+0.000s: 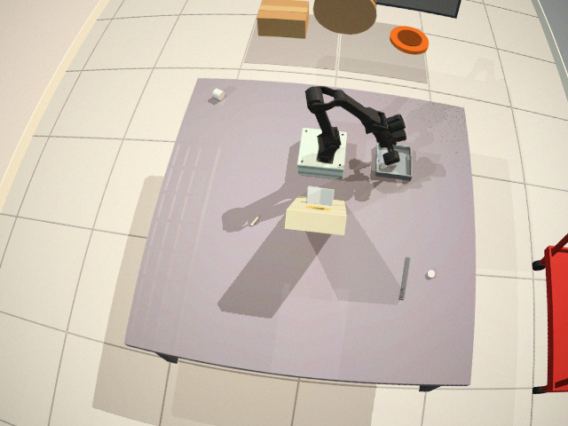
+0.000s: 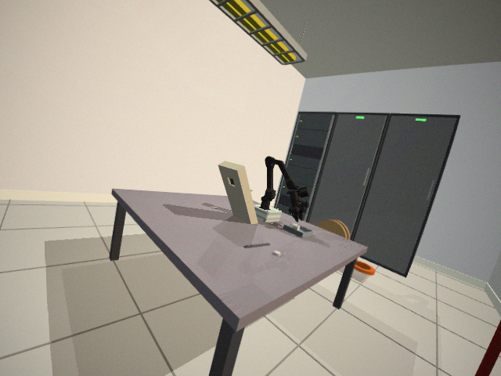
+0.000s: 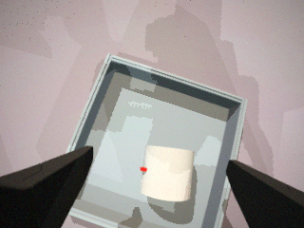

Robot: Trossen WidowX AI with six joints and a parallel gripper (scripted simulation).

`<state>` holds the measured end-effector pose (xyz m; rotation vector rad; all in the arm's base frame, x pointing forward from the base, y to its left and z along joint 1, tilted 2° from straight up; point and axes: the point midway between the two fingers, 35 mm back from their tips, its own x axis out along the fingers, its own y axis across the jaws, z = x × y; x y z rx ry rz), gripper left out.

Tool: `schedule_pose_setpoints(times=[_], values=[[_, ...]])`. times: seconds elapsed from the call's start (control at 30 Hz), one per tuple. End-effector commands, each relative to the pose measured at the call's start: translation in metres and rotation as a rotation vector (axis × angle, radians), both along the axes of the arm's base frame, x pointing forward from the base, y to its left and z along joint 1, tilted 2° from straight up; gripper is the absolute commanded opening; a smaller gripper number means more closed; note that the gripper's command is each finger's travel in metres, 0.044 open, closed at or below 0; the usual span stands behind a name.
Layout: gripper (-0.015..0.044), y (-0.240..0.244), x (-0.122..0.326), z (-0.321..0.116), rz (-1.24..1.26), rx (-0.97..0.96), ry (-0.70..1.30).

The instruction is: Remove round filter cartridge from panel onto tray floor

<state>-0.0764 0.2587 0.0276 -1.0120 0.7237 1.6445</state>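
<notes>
The cream filter cartridge (image 3: 167, 173) (image 2: 294, 225) lies on its side inside the grey tray (image 3: 176, 78) (image 1: 393, 175) (image 2: 292, 231), with a small red mark at its left in the wrist view. Its slotted face does not show. My gripper (image 3: 161, 160) (image 1: 390, 158) (image 2: 298, 218) is open above the tray, its fingers spread wide on either side of the cartridge in the wrist view, with visible gaps and no finger touching it. The cream service panel (image 1: 315, 222) (image 2: 243, 194) stands apart from the tray, and a square opening shows in its back.
The pale robot base block (image 1: 308, 158) (image 2: 268, 213) stands beside the tray. A grey bar (image 1: 404, 279) (image 2: 257, 245) and a small white cap (image 1: 430, 273) (image 2: 276, 253) lie beyond the panel. A white cylinder (image 1: 218, 94) lies at a far table corner.
</notes>
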Motion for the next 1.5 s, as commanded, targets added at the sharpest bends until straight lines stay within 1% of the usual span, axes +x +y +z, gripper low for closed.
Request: schedule_pose_setpoints(times=[0.0,0.07,0.1,1.47], values=[[0.0440,0.003,-0.001,0.042,-0.003,0.025,0.008],[0.0440,0.003,-0.001,0.042,-0.003,0.025,0.008],[0.0440,0.005,-0.002,0.029,0.002,0.032,0.010],[0.0440,0.005,-0.002,0.029,0.002,0.032,0.010]])
